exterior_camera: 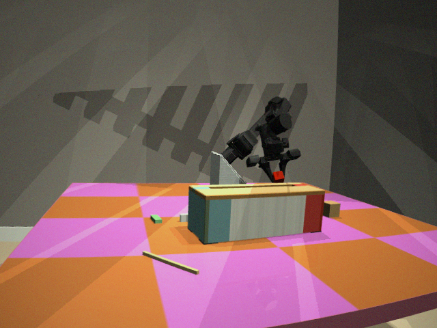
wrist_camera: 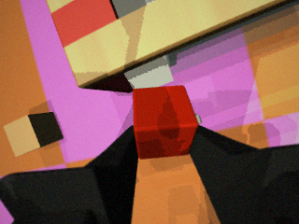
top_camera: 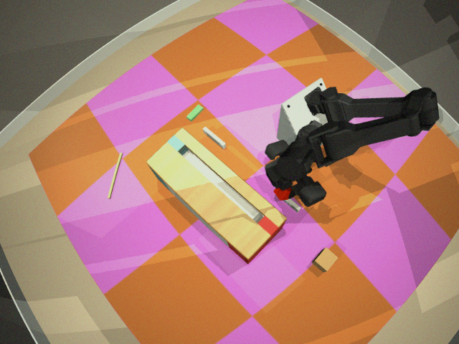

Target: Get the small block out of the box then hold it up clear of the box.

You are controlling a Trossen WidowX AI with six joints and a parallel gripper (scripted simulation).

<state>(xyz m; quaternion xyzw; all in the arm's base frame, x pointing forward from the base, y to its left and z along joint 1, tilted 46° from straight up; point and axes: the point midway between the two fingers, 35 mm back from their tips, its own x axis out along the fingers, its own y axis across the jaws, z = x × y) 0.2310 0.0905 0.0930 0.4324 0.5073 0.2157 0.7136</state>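
Observation:
The small red block is between the fingertips of my gripper, which is shut on it. In the exterior view the block shows above the level of the box top, behind the box. The box stands upright on the table, with a slot in its wooden top, a teal end and a red end. In the top view the block is to the right of the box, near its red end. The wrist view shows the box beyond the block.
A tan cube stands beyond the red end. A white bar and a green block lie near the teal end. Another pale bar lies below the gripper. A thin stick lies before the box.

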